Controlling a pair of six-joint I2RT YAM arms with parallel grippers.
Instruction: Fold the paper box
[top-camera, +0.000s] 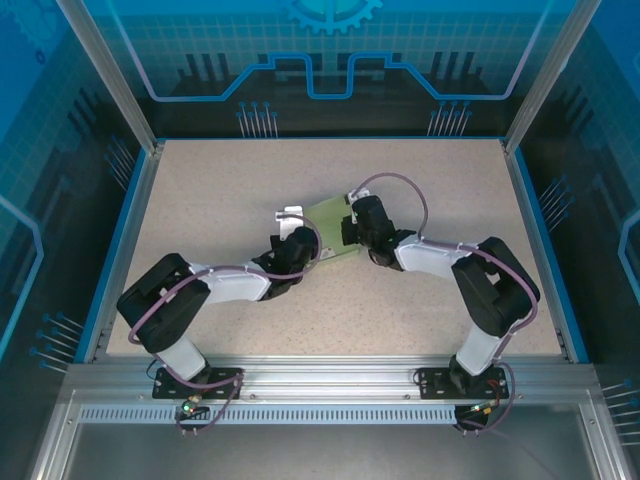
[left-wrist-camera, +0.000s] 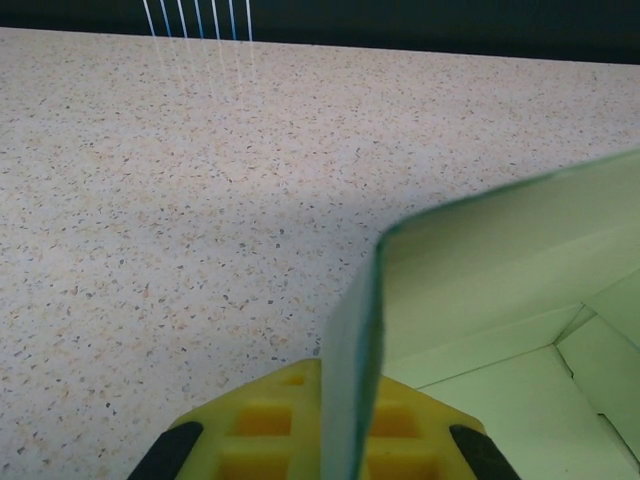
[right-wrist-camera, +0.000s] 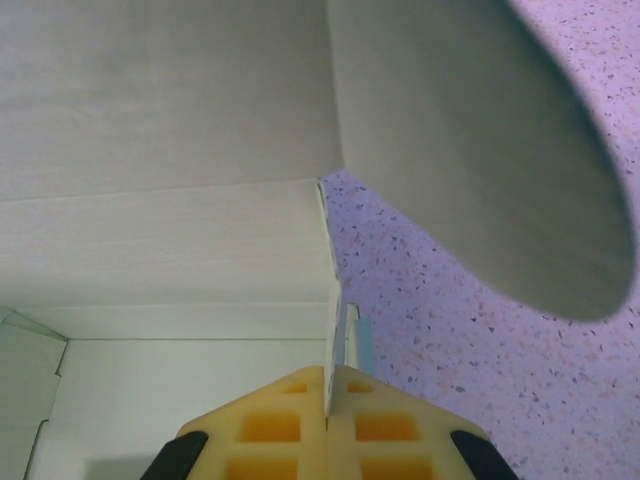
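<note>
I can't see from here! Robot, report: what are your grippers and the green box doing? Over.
Left gripper shut on paper box. Right gripper shut on it too. Box partly folded, one panel upright. Nothing blocking. Over.

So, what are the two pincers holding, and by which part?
Both hold the paper box: the left pincer grips an upright wall's edge, the right pincer a thin panel's edge.
</note>
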